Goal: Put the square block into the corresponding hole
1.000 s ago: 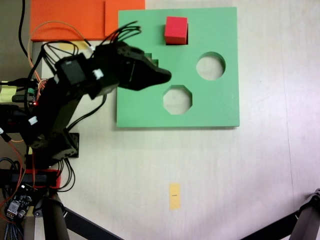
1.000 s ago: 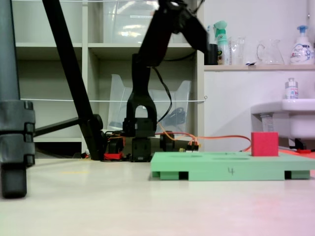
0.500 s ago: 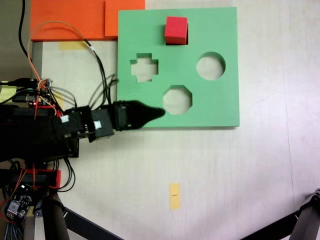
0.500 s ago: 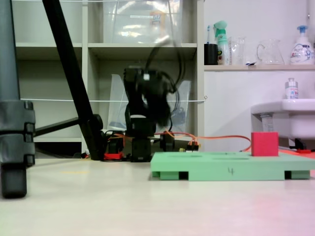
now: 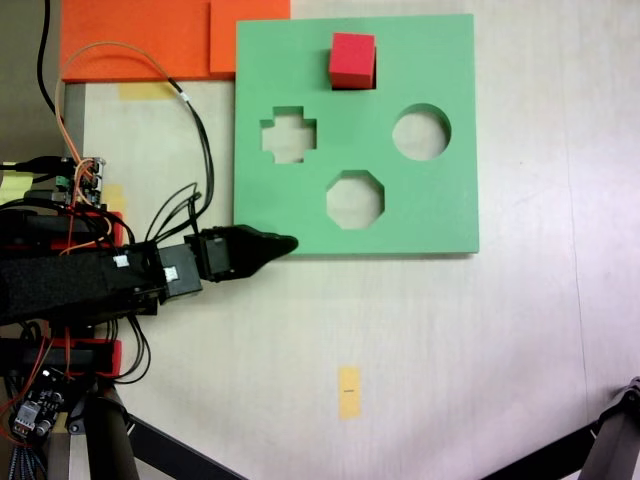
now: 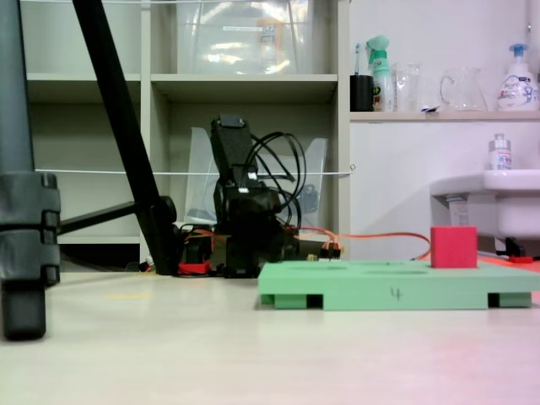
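Observation:
The square block, a red cube [image 5: 352,60], stands at the far top middle of the green board [image 5: 430,210]. In a fixed view from table height the cube [image 6: 454,246] rises clear above the board [image 6: 380,291]. It covers the square hole, of which just a thin dark edge shows beside it. My gripper [image 5: 287,243] lies low at the board's lower left corner, far from the cube, its jaws together in one point with nothing between them. The folded arm [image 6: 245,211] sits behind the board's left end.
The board also has a cross cutout [image 5: 288,138], a round one [image 5: 421,131] and an octagonal one [image 5: 355,199]. Orange foam slabs [image 5: 140,35] lie at the top left. A yellow tape strip [image 5: 348,390] marks the table. Tripod legs [image 6: 25,211] stand nearby.
The arm has folded down and drawn back to the left. The gripper went from above the cross cutout to the board's lower left corner. The cube has not moved.

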{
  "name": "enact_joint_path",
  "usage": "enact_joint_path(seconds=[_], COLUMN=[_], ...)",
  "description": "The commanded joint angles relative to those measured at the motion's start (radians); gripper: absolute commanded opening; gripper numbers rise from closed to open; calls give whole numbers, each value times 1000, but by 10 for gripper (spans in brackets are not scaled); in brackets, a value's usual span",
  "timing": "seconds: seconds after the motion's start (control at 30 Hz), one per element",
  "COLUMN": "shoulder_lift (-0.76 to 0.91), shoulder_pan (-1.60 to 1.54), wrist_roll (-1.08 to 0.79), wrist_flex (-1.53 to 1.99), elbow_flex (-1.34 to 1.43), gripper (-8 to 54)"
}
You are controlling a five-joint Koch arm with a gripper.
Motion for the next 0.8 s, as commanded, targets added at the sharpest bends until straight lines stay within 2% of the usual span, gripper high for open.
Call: enact_joint_path(seconds=[0.0,0.1,0.77], shoulder_lift=[60,60,60], shoulder_pan=[17,32,34], wrist_roll=[-12,-9,-9], wrist_flex=[167,206,206], elbow_flex=[95,97,97], gripper=[378,340,339])
